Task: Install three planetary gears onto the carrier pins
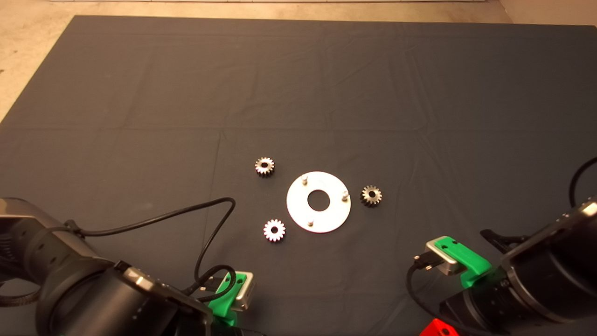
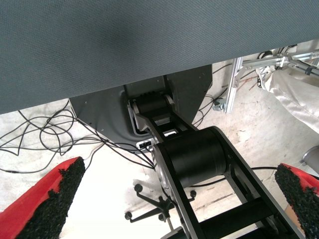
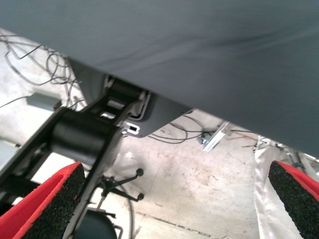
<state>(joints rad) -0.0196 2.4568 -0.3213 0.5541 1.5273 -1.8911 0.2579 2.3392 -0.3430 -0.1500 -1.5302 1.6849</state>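
Observation:
A flat shiny disc (image 1: 334, 213) with a large central hole lies mid-mat in the head view. Three carrier pins stand on it, all bare: one (image 1: 304, 178) at the far left, one (image 1: 345, 194) at the right, one (image 1: 310, 221) at the near side. Three planetary gears lie flat on the mat around it: one (image 1: 264, 166) to the far left, one (image 1: 274, 230) to the near left, one (image 1: 371, 195) just right of the disc. My left gripper (image 2: 179, 199) waits at the lower left edge, open and holding nothing. At the lower right my right gripper (image 3: 177, 199) is also open and holds nothing.
The dark mat (image 1: 298, 93) covers the table, with bare floor (image 1: 28, 56) past its far left corner. A black cable (image 1: 205, 219) loops from the left arm over the mat, near the near-left gear. Both wrist views show the mat's underside edge, floor cables and the robot's base.

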